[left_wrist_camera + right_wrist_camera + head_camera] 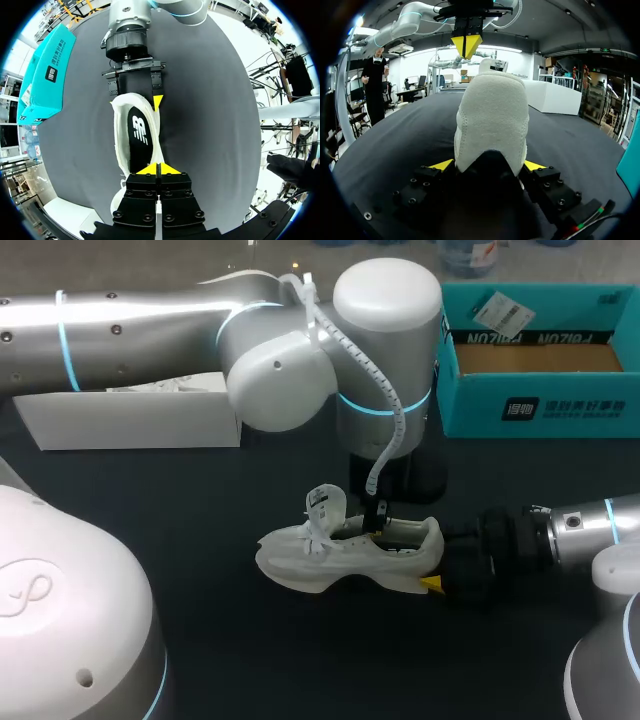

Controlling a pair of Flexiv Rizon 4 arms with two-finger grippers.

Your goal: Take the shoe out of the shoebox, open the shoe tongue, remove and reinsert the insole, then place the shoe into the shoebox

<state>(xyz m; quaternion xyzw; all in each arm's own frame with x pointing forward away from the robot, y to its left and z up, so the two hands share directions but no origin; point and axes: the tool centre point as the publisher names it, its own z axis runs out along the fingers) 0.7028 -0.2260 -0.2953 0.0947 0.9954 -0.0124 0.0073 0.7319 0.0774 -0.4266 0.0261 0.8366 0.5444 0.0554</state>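
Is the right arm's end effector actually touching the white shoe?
Touching. The right wrist view shows the right end effector with both yellow fingers pressed against the heel of the white shoe, one on each side.

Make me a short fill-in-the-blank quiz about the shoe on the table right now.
1. The right pincer grips the shoe at its ____.
2. The insole inside the shoe is ____ in colour.
3. The shoebox stands ____, with no shoe in it.
4. The left pincer hangs above the shoe, and it is ____.
Missing words: heel; black; open; shut.
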